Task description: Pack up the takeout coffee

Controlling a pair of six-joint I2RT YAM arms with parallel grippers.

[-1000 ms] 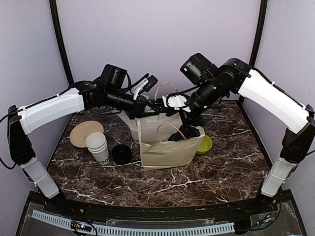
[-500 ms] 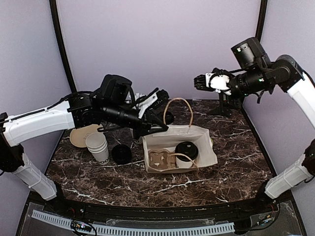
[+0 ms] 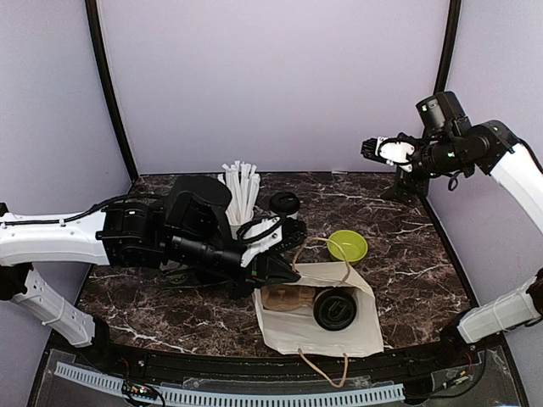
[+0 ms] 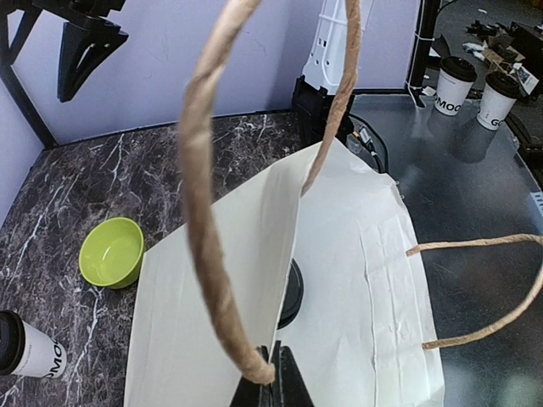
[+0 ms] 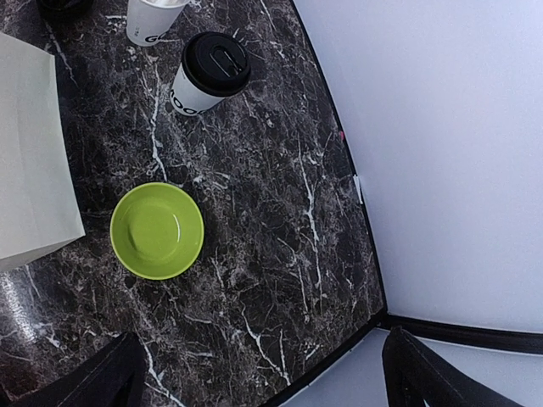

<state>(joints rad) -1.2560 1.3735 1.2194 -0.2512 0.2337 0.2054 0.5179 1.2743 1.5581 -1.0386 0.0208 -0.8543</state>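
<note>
A black-lidded coffee cup (image 3: 335, 308) lies in the paper bag (image 3: 297, 332) at the table's 6 o'clock. A second coffee cup (image 4: 30, 352), marked "MOO", stands at 12 o'clock. The left gripper (image 4: 265, 381) pinches the bag's rim; the right gripper (image 3: 371, 148) is spread wide, holding nothing.

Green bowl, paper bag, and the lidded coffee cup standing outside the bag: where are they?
green bowl (image 3: 348, 246), top view, middle of its inside
paper bag (image 3: 297, 331), top view, bare white side
lidded coffee cup (image 5: 217, 59), right wrist view, its black lid
</note>
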